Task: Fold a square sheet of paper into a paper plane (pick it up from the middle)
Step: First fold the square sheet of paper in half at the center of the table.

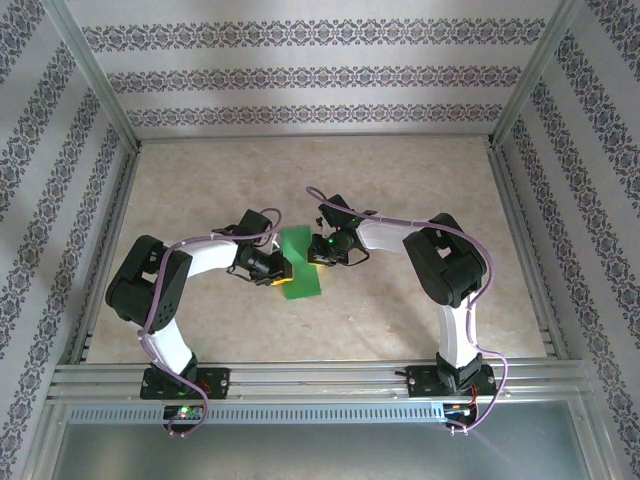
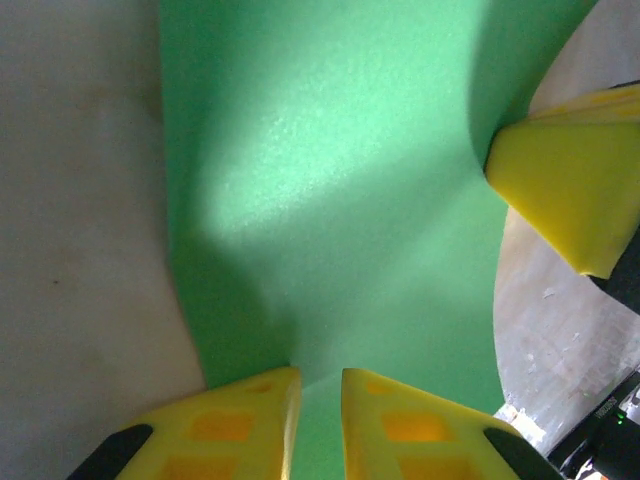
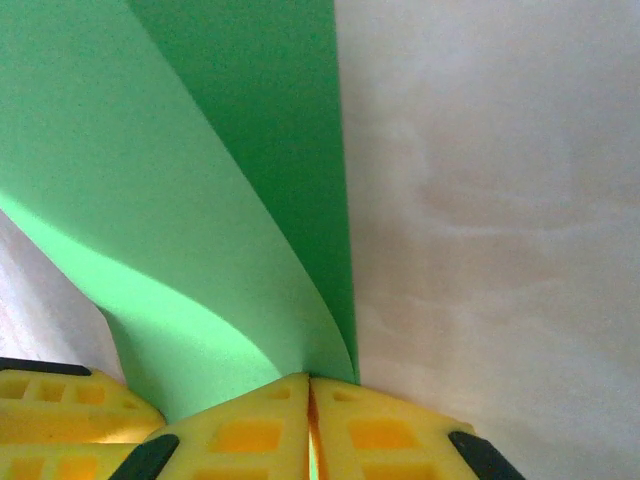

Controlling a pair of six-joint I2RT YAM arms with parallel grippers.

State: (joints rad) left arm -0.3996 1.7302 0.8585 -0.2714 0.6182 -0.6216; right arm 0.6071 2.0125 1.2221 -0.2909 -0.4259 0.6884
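Note:
The square sheet of paper [image 1: 301,262], bright green, lies mid-table between both grippers. My right gripper [image 1: 320,250] is shut on its edge, which curls up and over in two layers in the right wrist view, where the sheet [image 3: 150,150] runs into the shut jaws of the gripper [image 3: 310,378]. My left gripper [image 1: 277,274] sits at the sheet's left side. Its yellow tips rest on the sheet [image 2: 330,200], and the gripper [image 2: 318,372] has its jaws a narrow gap apart with green showing between them. One of the right gripper's fingers [image 2: 565,190] shows close by.
The beige table [image 1: 420,180] stretches free behind and to both sides. Aluminium frame rails [image 1: 320,378] run along the near edge and up the sides. Patterned walls [image 1: 300,75] close in the back and sides.

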